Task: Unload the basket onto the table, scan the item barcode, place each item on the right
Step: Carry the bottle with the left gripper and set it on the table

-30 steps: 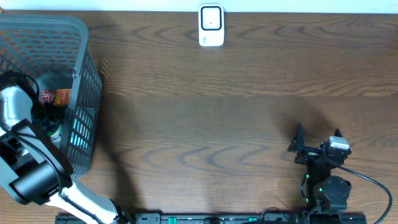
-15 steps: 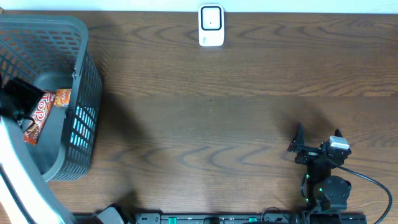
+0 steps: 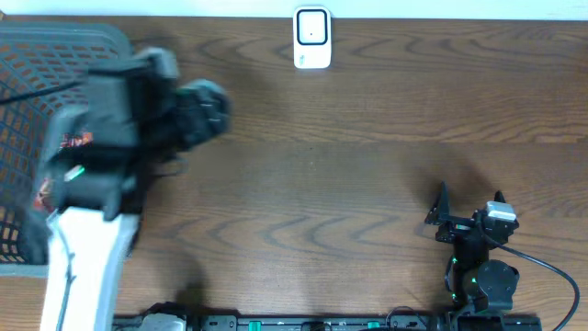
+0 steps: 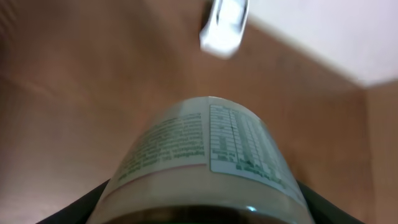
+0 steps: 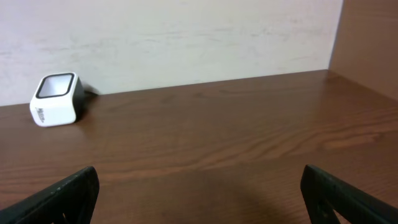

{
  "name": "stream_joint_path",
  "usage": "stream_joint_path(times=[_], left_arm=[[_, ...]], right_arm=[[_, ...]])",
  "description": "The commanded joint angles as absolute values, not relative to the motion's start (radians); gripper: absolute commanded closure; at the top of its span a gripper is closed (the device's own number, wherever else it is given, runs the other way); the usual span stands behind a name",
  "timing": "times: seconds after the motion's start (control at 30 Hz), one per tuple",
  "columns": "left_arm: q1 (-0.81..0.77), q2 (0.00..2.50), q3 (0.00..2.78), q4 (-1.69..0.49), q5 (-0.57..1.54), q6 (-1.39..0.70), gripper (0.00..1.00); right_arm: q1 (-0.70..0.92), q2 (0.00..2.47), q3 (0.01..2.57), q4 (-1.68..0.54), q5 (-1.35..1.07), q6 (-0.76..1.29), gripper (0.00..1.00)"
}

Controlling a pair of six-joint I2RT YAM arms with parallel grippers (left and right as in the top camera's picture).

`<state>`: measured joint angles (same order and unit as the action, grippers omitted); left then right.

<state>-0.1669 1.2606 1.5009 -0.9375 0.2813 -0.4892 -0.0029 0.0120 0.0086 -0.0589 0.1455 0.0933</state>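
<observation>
ok, overhead: left hand (image 3: pixel 195 110) is a blur just right of the grey basket (image 3: pixel 37 55) at far left. scanner (image 3: pixel 312 39) sits at the far edge, mid-bench (image 3: pixel 349 165). right hand (image 3: pixel 469 204) is near right, spread.
left wrist: fingers (image 4: pixel 68 208) pinching a bottle (image 4: pixel 205 146), green-print label facing the camera, scanner blurred beyond it.
right wrist: fingers wide apart, scanner far left on the bench.

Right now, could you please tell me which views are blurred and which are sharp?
Overhead: left arm motion-smeared over the basket, scanner crisp. Left wrist: bottle label soft, background streaked. Right wrist: sharp throughout.
</observation>
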Motion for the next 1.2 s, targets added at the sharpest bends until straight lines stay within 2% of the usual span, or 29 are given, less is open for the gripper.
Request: stream_joint_path(times=[0.0, 0.13, 0.27, 0.53, 0.73, 0.77, 0.93, 1.0, 1.07, 1.17], left_arm=[[-0.349, 1.425, 1.488, -0.940, 0.199, -0.628, 0.29], [-0.473, 1.593, 1.488, -0.939, 0.103, -0.736, 0.29], [-0.531, 1.739, 1.488, -0.936, 0.046, -0.872, 0.29], [-0.556, 1.950, 1.488, -0.879, 0.067, -1.230, 0.28], [-0.558, 2.010, 1.488, -0.817, 0.131, -1.380, 0.28], [-0.558, 2.022, 1.488, -0.813, 0.131, -1.399, 0.24], [-0.558, 2.059, 1.488, -0.813, 0.170, -1.428, 0.23], [-0.558, 2.059, 1.488, -0.813, 0.173, -1.426, 0.20], [-0.556, 2.045, 1.490, -0.813, 0.161, -1.374, 0.01], [-0.555, 2.001, 1.526, -0.846, 0.073, -1.271, 0.02]], right_arm=[[-0.009, 0.007, 0.006, -0.061, 0.141, 0.077, 0.01], [-0.009, 0.007, 0.006, -0.061, 0.141, 0.077, 0.01], [-0.009, 0.007, 0.006, -0.061, 0.141, 0.077, 0.01], [-0.009, 0.007, 0.006, -0.061, 0.141, 0.077, 0.01], [-0.009, 0.007, 0.005, -0.061, 0.141, 0.077, 0.01], [-0.009, 0.007, 0.006, -0.061, 0.141, 0.078, 0.01], [-0.009, 0.007, 0.005, -0.061, 0.141, 0.077, 0.01], [-0.009, 0.007, 0.006, -0.061, 0.141, 0.077, 0.01], [-0.009, 0.007, 0.005, -0.061, 0.141, 0.077, 0.01], [-0.009, 0.007, 0.006, -0.061, 0.141, 0.077, 0.01]])
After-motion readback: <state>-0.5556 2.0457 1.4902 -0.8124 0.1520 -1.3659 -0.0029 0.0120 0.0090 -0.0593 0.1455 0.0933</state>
